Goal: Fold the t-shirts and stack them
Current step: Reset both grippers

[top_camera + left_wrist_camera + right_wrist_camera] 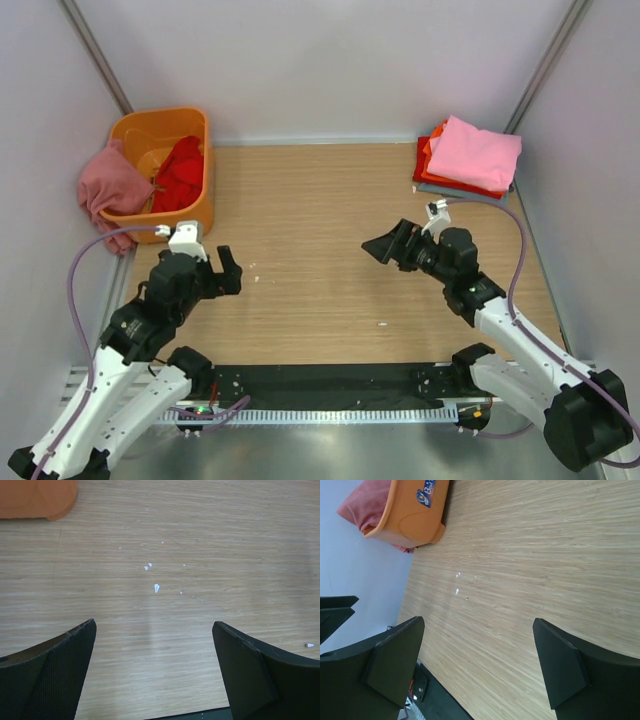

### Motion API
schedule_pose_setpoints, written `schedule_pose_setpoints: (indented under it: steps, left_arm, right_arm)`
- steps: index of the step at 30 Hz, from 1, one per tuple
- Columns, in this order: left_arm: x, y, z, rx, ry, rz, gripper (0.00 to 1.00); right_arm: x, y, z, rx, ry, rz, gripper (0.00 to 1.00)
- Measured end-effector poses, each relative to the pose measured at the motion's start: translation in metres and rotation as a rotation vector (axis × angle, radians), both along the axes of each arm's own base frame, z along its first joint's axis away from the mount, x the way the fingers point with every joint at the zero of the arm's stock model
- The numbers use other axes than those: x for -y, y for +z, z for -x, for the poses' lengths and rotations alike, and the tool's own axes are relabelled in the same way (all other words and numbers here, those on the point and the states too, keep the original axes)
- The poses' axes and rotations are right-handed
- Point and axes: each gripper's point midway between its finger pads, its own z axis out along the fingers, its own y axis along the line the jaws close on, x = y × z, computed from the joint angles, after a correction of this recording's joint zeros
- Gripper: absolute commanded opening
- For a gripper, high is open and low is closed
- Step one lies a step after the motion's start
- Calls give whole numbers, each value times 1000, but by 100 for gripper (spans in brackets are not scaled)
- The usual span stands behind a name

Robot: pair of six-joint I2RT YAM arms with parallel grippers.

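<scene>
- T-shirts point(470, 162) lie in two places on the table point(320, 200): folded in a stack at 1 o'clock, and loose at the tub point(207, 185) at 10 o'clock.
- In the stack the pink shirt point(478, 150) is on top. Under it show an orange edge point(431, 148), a red edge point(422, 170) and, lowest, a grey-blue edge point(490, 198).
- A red shirt point(180, 172) lies crumpled inside the tub, against its 3 o'clock wall.
- A rose shirt point(110, 185) hangs over the 9 o'clock rim of the tub, mostly outside it, beside the wall of the cell.
- The left gripper point(215, 272) is at 8 o'clock of the table, near the tub but not touching it. Its fingers are spread wide and hold nothing.
- Its wrist view shows only bare wood with small white specks point(156, 587) between the fingers, and a corner of the tub at 11 o'clock.
- The right gripper point(392, 247) is at 3 o'clock from the table centre and points toward 9 o'clock. Its fingers are also spread wide, with nothing between them.
- Its wrist view shows the tub and the rose shirt far off at 11 o'clock.
- The two grippers are well apart, and both are well apart from the stack.
- A black strip point(330, 380) runs along the 6 o'clock edge of the table, between the arm bases.
</scene>
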Motion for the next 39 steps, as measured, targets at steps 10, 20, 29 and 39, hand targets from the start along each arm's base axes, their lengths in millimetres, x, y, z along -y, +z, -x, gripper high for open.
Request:
schedule_pose_setpoints:
  steps: [10,20,29,39]
  left_arm:
    - [-5,-38,-47,-26,66,-200,100]
    - [-47,-30,-96,97,246,-226,100]
    - [-81,-65,-106,126,331,-218,100]
    - [-114,-70,-123,177,458,-115,100]
  right_arm:
    - [42,3,4,25,-229,71,97]
    - [141,111,1,144,-709,230,100]
    - [151,144,-6,194,-773,250,100]
    - [132,96,-15,88,-676,309,100]
